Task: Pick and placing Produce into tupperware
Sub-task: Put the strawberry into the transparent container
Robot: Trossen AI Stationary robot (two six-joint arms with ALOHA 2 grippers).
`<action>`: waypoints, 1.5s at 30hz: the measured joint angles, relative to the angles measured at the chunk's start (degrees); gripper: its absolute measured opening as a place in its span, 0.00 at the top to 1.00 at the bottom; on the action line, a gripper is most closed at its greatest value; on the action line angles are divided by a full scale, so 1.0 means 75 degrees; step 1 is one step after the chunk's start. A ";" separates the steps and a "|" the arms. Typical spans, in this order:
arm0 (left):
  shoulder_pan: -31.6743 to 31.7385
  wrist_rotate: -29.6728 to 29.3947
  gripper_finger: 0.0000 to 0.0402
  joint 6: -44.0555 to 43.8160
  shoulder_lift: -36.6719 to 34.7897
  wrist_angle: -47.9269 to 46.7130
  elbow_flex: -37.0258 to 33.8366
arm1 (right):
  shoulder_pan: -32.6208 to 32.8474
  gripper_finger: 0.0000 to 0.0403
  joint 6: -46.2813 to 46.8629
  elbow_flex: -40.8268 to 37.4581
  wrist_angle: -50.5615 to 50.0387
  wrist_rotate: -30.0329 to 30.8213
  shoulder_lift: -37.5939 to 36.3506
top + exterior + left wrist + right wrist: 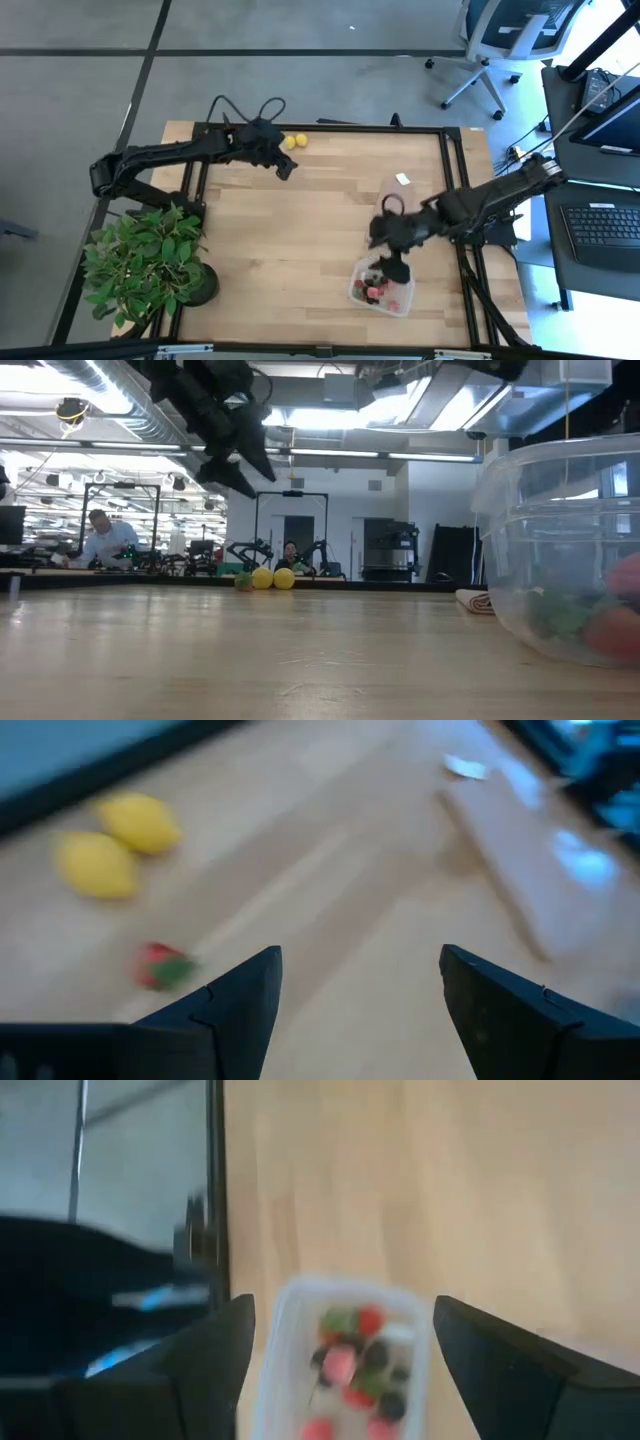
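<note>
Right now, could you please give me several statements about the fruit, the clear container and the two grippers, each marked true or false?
1. Two yellow lemon-like fruit pieces lie on the wooden table near the left gripper. True.
2. The clear rectangular plastic container is empty. False: it holds red and dark fruit pieces.
3. The left gripper is shut on a lemon. False: its fingers are open and hold nothing.
4. The right gripper is above the container, open. True.
5. A small red strawberry-like piece lies on the table near the lemons. True.
</note>
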 joint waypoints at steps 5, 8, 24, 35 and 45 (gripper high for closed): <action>0.0711 -0.0402 0.35 0.0932 0.0401 -0.0963 0.0625 | -0.0458 0.24 -0.0662 0.0000 0.0476 0.0304 -0.0490; 0.0991 -0.0591 0.35 0.1320 0.0875 -0.1484 0.0917 | -0.0763 0.24 -0.1146 0.0000 0.0798 0.0302 -0.0565; 0.1129 -0.1417 0.35 0.0645 0.3130 -0.1606 0.1081 | -0.2105 0.24 -0.1731 0.0000 0.0878 0.0310 -0.0545; 0.0991 -0.1498 0.35 0.0623 0.3680 -0.1167 0.1081 | -0.2334 0.24 -0.1988 0.0000 0.0883 0.0307 -0.0545; 0.0991 -0.1518 0.35 0.0671 0.3993 -0.1003 0.1081 | -0.2332 0.24 -0.1942 0.0000 0.0884 0.0302 -0.0545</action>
